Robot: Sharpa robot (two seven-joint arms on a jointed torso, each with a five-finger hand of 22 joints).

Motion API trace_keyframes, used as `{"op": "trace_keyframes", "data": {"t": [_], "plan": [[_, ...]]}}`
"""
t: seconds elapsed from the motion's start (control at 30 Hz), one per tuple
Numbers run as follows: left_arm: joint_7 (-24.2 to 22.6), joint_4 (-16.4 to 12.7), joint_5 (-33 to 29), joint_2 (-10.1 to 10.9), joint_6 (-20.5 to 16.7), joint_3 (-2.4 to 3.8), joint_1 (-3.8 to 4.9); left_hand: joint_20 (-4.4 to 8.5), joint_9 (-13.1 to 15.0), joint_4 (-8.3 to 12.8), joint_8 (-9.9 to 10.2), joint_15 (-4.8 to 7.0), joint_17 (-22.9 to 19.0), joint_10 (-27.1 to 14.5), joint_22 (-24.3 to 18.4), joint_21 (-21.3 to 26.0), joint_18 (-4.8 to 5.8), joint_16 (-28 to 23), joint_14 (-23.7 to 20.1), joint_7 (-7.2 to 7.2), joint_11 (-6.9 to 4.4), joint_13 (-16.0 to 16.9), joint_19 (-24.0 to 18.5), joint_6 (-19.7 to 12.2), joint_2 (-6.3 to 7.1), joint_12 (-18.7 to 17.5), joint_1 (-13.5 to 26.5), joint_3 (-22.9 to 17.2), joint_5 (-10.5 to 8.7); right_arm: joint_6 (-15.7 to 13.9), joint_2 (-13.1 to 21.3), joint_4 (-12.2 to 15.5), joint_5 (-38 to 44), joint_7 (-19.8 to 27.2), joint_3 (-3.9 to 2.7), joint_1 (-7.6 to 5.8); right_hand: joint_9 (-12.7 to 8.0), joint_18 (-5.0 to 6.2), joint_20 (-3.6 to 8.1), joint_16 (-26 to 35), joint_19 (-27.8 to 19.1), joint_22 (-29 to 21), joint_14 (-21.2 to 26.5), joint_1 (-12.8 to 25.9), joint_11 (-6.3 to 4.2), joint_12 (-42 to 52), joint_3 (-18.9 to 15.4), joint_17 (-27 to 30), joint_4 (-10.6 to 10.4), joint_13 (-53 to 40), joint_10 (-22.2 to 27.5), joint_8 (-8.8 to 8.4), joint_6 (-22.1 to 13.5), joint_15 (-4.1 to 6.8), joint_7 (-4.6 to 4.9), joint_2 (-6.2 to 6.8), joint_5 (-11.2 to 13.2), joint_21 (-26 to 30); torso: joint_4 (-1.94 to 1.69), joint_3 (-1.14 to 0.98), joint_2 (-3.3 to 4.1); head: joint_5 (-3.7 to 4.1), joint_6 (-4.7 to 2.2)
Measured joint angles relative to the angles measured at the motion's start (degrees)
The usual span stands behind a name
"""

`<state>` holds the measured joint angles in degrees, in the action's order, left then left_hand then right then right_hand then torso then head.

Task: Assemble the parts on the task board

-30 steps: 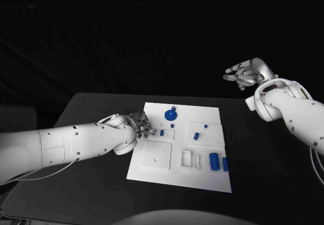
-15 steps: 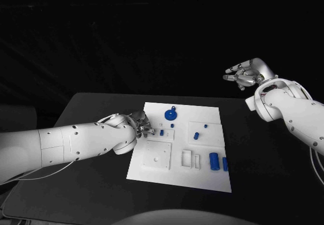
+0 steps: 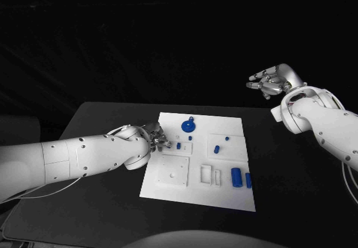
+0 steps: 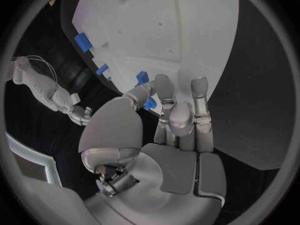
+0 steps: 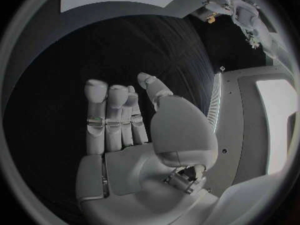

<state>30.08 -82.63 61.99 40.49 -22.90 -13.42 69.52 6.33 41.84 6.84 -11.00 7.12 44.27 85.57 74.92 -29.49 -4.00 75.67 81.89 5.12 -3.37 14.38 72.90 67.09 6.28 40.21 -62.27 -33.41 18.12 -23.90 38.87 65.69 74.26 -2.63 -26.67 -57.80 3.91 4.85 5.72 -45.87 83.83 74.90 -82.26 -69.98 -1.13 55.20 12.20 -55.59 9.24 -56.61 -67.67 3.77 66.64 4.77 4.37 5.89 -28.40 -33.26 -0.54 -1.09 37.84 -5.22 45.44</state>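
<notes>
I see my left robot hand (image 3: 155, 138) at the task board's (image 3: 224, 191) left edge, fingertips pinching a small blue part (image 3: 178, 146). My right robot hand (image 3: 270, 81) hangs released, fingers apart, well beyond the board's far right corner, above the tabletop (image 3: 97, 206).

Black table (image 3: 97, 206) against a dark, unlit backdrop of black drapery.

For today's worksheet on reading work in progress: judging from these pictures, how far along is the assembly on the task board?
Early to middle, as far as can be judged. The round blue part sits at the far end of the task board; whether it is seated is unclear. In hand: the left hand works at a small blue part. Left: two blue cylinders lie loose at the near right. The right hand is raised, empty.
</notes>
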Motion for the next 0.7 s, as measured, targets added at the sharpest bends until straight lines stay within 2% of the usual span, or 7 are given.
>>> {"op": "trace_keyframes", "data": {"t": [0.3,0.7], "plan": [[-0.15,0.12,-0.26,0.0,0.23,0.01,0.01,0.0,0.61,0.93,-0.33,-0.09,0.22,0.0,-0.01,-0.3,0.0,0.62,0.07,-0.01,0.0,0.64,0.0,0.01,-1.19,0.29,1.19,0.03,-0.22,0.0,-0.04,-0.08,-0.01,0.0,0.0,0.03,0.0,0.0,0.0,0.0,0.0,0.0,0.0,0.0,0.0,0.0,0.0,0.0,0.0,0.0,0.0,0.0,0.0,0.0,0.0,0.0,-0.23,0.0,0.0,0.01,-0.01,0.01,0.09],[-0.34,0.52,-0.64,-0.2,0.45,0.03,0.03,0.0,1.08,1.5,-0.59,-0.1,0.39,0.0,-0.01,-0.3,0.0,0.94,0.08,-0.04,0.0,0.98,0.0,0.04,-2.0,0.28,2.06,0.08,-0.33,0.03,-0.12,-0.21,-0.02,0.01,0.0,0.09,0.0,0.0,0.0,0.0,0.0,0.0,0.0,0.0,0.0,0.0,0.0,0.0,0.0,-0.01,0.0,0.0,0.0,0.0,0.0,0.0,-0.22,0.0,0.0,0.01,0.01,-0.03,0.12]]}}
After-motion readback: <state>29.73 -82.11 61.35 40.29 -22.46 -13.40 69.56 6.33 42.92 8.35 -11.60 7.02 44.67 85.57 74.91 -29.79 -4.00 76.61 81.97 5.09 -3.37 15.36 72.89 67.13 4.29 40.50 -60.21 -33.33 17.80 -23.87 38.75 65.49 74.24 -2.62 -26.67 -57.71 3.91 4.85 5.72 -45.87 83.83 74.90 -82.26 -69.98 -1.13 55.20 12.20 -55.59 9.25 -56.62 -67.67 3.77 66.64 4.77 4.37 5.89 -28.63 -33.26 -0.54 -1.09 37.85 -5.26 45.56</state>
